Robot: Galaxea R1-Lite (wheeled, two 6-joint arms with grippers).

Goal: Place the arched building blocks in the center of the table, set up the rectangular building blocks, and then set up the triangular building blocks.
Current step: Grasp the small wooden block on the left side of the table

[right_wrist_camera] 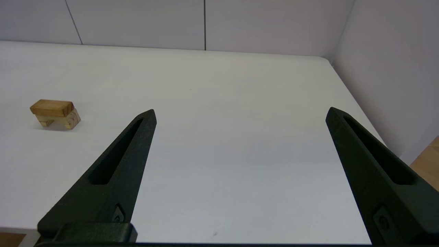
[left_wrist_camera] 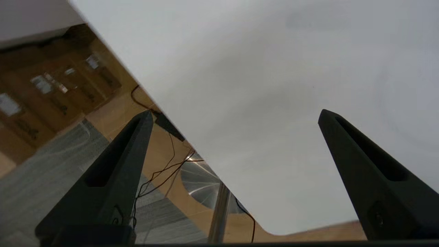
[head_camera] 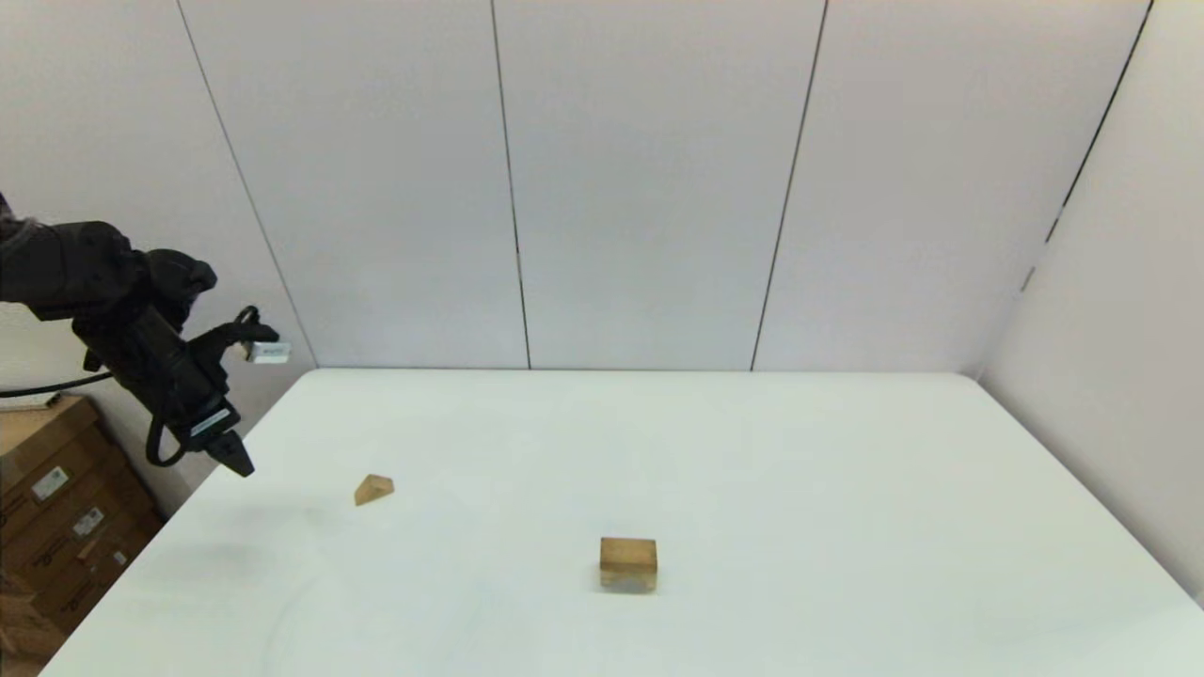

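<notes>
Here your left gripper (left_wrist_camera: pixel 235 115) hangs wide open over the table's (head_camera: pixel 752 451) left edge, nothing held; rectangular block (right_wrist_camera: pixel 52 107) sits atop arched block (right_wrist_camera: pixel 60 120) mid-table, triangular block (head_camera: pixel 373 489) lying toward that edge, right gripper (right_wrist_camera: pixel 240 113) also spread, empty

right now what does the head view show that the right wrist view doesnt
Only the head view shows the triangular block lying near the table's left side, the left hand hanging above the table's left edge beside it, and cardboard boxes on the floor to the left.

Only the right wrist view shows the right hand, open and empty, and the hollow under the arched block, with the rectangular block lying flat on top of it.

Both show the white table, that two-block stack and the panelled wall.
</notes>
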